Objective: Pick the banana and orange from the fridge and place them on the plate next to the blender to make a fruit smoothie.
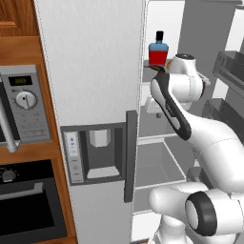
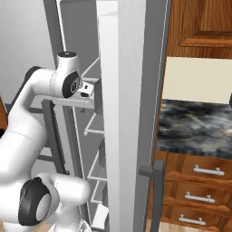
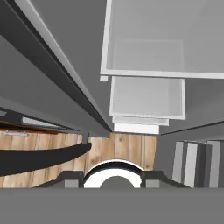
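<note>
The white fridge (image 1: pixel 95 71) stands right in front, its dispenser door shut and its right side open. My arm reaches into the open side, over the pale shelves (image 3: pixel 146 96). In the hand view my gripper (image 3: pixel 113 179) points down at the shelves and the wood floor. Its tips stand somewhat apart with nothing between them. In the right base view the gripper (image 2: pixel 97 105) is half hidden behind the door edge. A small dark brown tip (image 1: pixel 156 69) pokes out by my wrist; I cannot tell whether it is the banana. A bit of the orange shows between the bottle and my wrist; the plate and blender are out of view.
A red-and-blue bottle (image 1: pixel 158 50) stands on an upper fridge shelf just behind my wrist. A silver microwave (image 1: pixel 24 105) and a black oven (image 1: pixel 24 200) sit left of the fridge. To the right are a dark marble counter (image 2: pixel 195 124) and wooden drawers (image 2: pixel 204 181).
</note>
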You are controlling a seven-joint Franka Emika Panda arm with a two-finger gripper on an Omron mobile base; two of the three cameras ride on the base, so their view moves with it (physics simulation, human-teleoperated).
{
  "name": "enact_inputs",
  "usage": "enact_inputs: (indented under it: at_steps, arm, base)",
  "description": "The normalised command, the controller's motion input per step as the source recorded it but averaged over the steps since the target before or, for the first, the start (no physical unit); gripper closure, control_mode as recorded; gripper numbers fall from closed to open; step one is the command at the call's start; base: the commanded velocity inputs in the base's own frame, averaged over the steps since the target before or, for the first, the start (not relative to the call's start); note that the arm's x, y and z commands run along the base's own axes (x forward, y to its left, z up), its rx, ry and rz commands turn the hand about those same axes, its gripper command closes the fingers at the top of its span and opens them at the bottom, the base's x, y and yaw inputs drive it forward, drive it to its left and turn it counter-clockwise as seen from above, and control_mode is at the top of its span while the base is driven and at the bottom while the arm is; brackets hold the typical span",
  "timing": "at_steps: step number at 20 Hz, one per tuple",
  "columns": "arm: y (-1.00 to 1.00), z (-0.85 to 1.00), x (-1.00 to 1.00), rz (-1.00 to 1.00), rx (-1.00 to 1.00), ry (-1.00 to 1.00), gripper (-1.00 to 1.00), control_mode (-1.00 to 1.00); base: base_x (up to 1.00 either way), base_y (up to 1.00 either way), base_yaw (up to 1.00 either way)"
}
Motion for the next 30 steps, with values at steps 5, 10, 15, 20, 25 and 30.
enact_inputs:
  at_steps: [5, 10, 15, 20, 25, 30]
  arm:
    - [-0.05, 0.00, -0.11, 0.00, 0.00, -0.12, -1.00, -1.00]
    - [-0.19, 0.02, -0.34, -0.03, 0.00, -0.28, -1.00, -1.00]
    - [-0.32, 0.46, 0.02, -0.05, 0.00, -0.22, -1.00, -1.00]
    - [-0.28, 0.89, 0.44, -0.05, 0.00, -0.08, -1.00, -1.00]
    - [-0.32, 0.54, 0.94, -0.04, 0.00, 0.00, -1.00, -1.00]
    - [-0.31, 0.00, 1.00, -0.01, 0.00, 0.00, -1.00, -1.00]
  base:
    - [0.00, 0.00, 0.00]
    - [0.00, 0.00, 0.00]
    - [0.00, 0.00, 0.00]
    - [0.00, 0.00, 0.00]
    - [0.00, 0.00, 0.00]
    - [0.00, 0.00, 0.00]
